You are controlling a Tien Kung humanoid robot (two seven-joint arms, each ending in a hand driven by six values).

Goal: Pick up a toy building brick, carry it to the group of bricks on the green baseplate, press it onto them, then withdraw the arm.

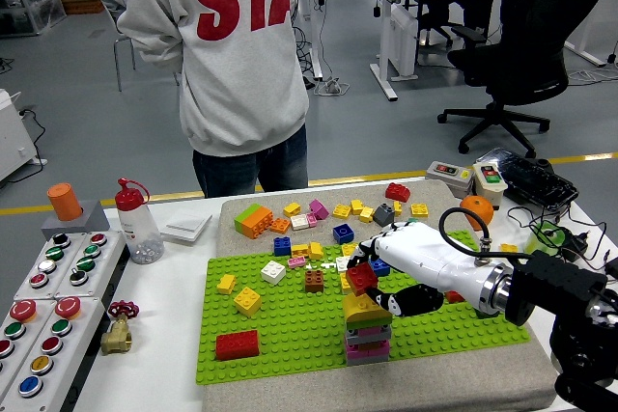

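Note:
My right hand (372, 282) comes in from the lower right and is shut on a red brick (361, 278). It holds the brick just above the yellow top of a stack of bricks (368, 331) on the green baseplate (290, 330). The stack shows yellow, grey and pink layers. The brick looks tilted, touching or nearly touching the yellow top. Loose bricks lie over the plate: a red one (237, 344), a yellow one (247, 301), a brown one (314, 281). My left arm is out of view.
A person in a grey hoodie (241, 55) stands at the far side, facing the table. More loose bricks (319, 211) lie on the tan mat behind the plate. A button panel (48, 306), a red-capped bottle (138, 224) and a brass valve (117, 328) are at the left. An orange ball (475, 209) is at the right.

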